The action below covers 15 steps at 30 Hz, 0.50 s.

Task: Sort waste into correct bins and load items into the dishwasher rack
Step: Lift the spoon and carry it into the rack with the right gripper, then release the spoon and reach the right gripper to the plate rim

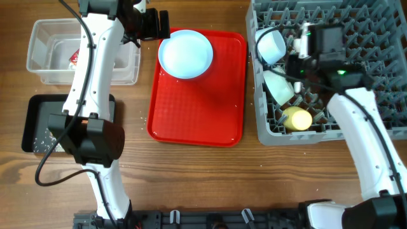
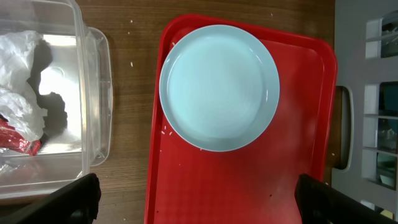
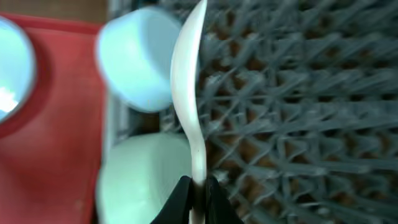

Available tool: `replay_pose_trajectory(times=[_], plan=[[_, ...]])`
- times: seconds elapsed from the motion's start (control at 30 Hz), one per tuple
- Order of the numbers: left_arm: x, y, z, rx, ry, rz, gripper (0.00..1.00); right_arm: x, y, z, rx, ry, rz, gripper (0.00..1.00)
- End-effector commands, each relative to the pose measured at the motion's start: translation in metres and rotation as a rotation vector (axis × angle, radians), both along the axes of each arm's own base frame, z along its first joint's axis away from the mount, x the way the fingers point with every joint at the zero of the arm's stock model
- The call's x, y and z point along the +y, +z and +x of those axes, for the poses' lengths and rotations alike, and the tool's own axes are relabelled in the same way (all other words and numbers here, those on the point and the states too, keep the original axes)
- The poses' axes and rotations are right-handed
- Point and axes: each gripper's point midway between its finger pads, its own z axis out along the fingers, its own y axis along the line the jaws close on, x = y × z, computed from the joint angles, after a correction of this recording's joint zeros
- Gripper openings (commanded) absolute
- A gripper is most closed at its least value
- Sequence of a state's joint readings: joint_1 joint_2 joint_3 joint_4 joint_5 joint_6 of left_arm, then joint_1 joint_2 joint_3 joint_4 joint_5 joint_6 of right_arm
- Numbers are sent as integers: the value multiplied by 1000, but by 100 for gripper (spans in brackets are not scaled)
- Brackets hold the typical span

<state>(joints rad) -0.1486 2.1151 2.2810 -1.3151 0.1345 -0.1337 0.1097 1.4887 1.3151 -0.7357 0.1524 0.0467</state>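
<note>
White plastic spoon, seen edge-on, has its handle clamped in the right gripper. It is over the grey dishwasher rack, at the pale blue bowl and pale green bowl along the rack's left edge. The left gripper hangs spread wide above the red tray. The tray's lower half is bare, and the pale blue plate crowds its upper left rim.

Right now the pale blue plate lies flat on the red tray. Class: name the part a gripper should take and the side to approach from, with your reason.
Probably the thin raised rim of the plate, from above, on the side facing the bare floor of the red tray. It lies flat, so only the rim offers an edge to pinch.
</note>
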Motion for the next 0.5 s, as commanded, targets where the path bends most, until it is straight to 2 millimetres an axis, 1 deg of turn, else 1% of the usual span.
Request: replay_pose_trajectory(times=[0.0,0.03,0.1,0.13,0.23,0.27,0.3,0.33,0.37,0.43,0.47], plan=[[1,-8,1,16,7,5,100,-28,-9,12,10,-1,-103,4],[1,-8,1,16,7,5,100,-33,-15,15,23,3,-115,4],[1,-8,1,16,7,5,100,-38,-37,22,75,25,-142,4],[1,-8,1,16,7,5,100,-40,-45,24,93,37,-152,4],[1,-8,1,16,7,5,100,-50,-69,33,130,16,-160,4],[1,-8,1,16,7,5,100,-53,-75,35,137,9,-158,9],[1,-8,1,16,7,5,100,-58,-79,36,141,-6,-154,47],[1,-8,1,16,7,5,100,-60,-79,37,140,-13,-152,68],[1,-8,1,16,7,5,100,-60,-79,37,139,-14,-153,76],[1,-8,1,16,7,5,100,-61,-75,38,129,-18,-151,84],[1,-8,1,16,7,5,100,-59,-72,39,122,-14,-143,87]])
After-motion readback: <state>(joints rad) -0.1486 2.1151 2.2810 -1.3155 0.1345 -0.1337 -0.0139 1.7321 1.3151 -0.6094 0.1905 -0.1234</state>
